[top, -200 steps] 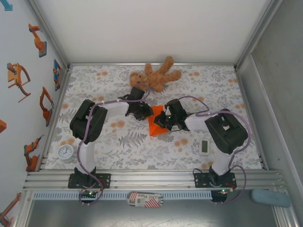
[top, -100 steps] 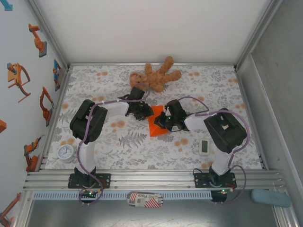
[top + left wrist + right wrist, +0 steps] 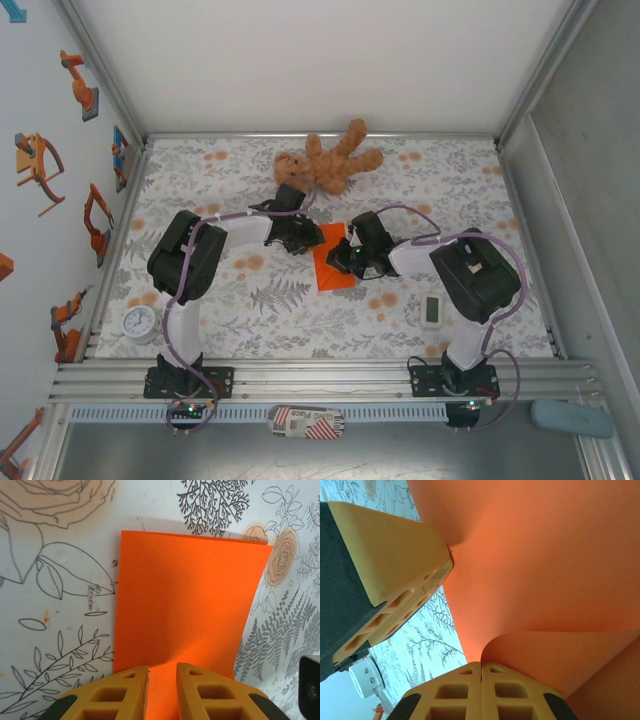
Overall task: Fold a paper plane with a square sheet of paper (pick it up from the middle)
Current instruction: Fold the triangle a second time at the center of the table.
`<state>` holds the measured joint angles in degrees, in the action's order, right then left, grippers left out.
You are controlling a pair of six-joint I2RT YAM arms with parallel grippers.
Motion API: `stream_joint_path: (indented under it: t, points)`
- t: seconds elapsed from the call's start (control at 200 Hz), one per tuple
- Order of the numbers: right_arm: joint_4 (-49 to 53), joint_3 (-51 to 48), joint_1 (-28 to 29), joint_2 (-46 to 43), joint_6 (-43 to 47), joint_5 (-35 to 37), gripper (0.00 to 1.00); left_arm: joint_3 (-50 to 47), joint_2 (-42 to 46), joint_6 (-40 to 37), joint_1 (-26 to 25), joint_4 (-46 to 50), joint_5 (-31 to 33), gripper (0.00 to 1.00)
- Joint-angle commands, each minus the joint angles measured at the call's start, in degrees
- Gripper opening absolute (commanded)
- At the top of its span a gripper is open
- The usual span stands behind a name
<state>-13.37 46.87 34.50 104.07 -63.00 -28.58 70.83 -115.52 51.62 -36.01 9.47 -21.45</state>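
One square sheet of paper (image 3: 331, 276), orange, sat mid-table (image 3: 450, 190), just in front of the one teddy bear (image 3: 325, 160) and between my two grippers. From the left wrist cam it read as a flat upright rectangle, right edge slightly bowed. Left gripper (image 3: 303, 238) was at the sheet's left-rear edge. Its two fingers (image 3: 125, 692) stood a narrow slit apart with orange showing in the slit, and the paper rose a little toward them, so I read that as resting on the sheet, not pinching it. In the right wrist cam one left finger (image 3: 395, 545) met the sheet at a small pucker. Right gripper (image 3: 347, 262) was over the sheet's right side, both fingers (image 3: 455, 695) pressed fully together, and one flap of the sheet curled up and away from the tips, so I read it as clamped on the paper. Further out: one small white gadget (image 3: 432, 310) near the right arm, well clear of the sheet, and one round dial (image 3: 140, 322) at the near-left corner.
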Motion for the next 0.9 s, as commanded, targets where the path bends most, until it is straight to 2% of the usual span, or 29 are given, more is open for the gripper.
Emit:
stream_joint_path:
  t: [0.0,0.891]
  points:
    - [-0.42,1.81,0.48,0.86,1.14,-0.15,0.0,-0.69,-1.46,-1.49,-0.11,4.37,1.24,0.24]
    - [0.45,1.82,0.48,2.28,1.13,0.97,0.0,-0.87,-1.49,-1.43,-0.11,4.39,1.14,0.24]
